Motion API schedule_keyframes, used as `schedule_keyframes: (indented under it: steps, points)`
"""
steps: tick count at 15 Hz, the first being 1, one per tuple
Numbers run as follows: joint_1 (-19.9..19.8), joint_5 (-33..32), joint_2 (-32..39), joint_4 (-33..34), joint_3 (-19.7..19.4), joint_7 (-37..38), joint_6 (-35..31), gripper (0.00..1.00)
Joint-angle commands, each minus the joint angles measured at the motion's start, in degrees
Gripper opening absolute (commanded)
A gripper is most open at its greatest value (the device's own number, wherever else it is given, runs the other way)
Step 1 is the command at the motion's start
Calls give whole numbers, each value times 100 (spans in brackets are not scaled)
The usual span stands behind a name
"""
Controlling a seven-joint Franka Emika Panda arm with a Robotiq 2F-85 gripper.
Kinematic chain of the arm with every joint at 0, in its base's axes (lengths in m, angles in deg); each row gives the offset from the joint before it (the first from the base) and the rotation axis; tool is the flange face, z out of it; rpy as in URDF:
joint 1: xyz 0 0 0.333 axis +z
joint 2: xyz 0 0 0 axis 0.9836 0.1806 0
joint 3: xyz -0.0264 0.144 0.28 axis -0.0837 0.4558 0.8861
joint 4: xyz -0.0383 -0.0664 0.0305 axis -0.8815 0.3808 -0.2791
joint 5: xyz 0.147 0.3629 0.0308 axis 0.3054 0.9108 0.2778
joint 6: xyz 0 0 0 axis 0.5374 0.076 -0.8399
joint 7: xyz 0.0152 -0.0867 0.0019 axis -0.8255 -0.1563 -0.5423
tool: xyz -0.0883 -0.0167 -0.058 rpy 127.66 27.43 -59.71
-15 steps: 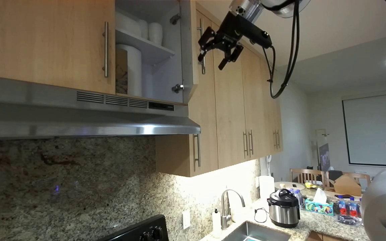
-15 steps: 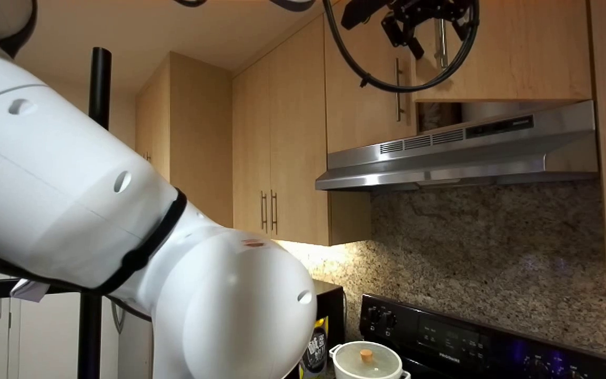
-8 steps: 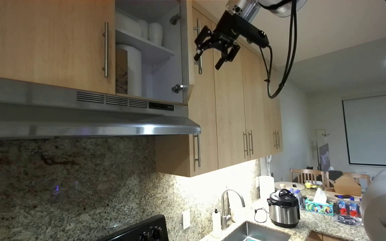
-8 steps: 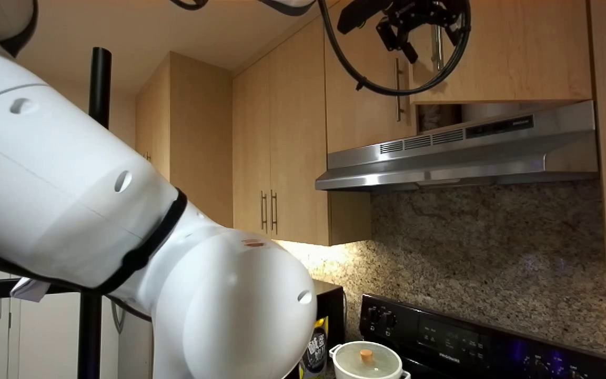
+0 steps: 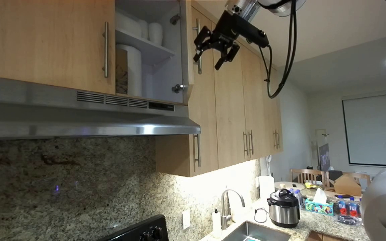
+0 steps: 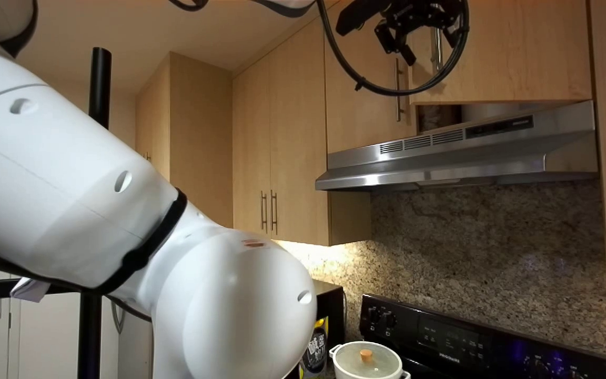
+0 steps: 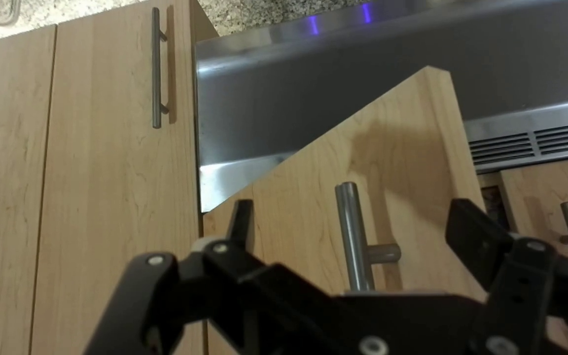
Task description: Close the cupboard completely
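Observation:
The cupboard, above the range hood, stands open. White inside, its shelf holds white cups, with a roll below. Its light maple door, hinged on the right, is swung outward; I see its edge and its outer face in an exterior view and the wrist view. The silver bar handle lies between my spread fingers in the wrist view, its far end hidden by the palm. My black gripper is open and empty at the door's outer face; it also shows in an exterior view. Whether it touches is unclear.
A steel range hood juts out below. A closed matching door is to the left. Taller cabinets stand to the right. The gripper's cable hangs in a loop. The stove holds a lidded pot.
Over the second, my gripper moved slightly left in both exterior views. The door and handle swung a little with it, toward the frame. In the last half second hardly anything changed.

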Motion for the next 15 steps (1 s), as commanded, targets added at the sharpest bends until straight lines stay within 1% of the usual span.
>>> schedule_keyframes:
  steps: [1, 6, 8, 12, 15]
  points:
    - [-57, 55, 9, 15, 29, -60, 61, 100]
    - [-56, 52, 9, 15, 36, -64, 101, 100]
    - [-121, -7, 18, -23, 66, -40, -1, 100]
    - [-139, -86, 384, 218, 124, -89, -82, 100]
    - [-55, -103, 718, 486, 157, -182, -58, 100]
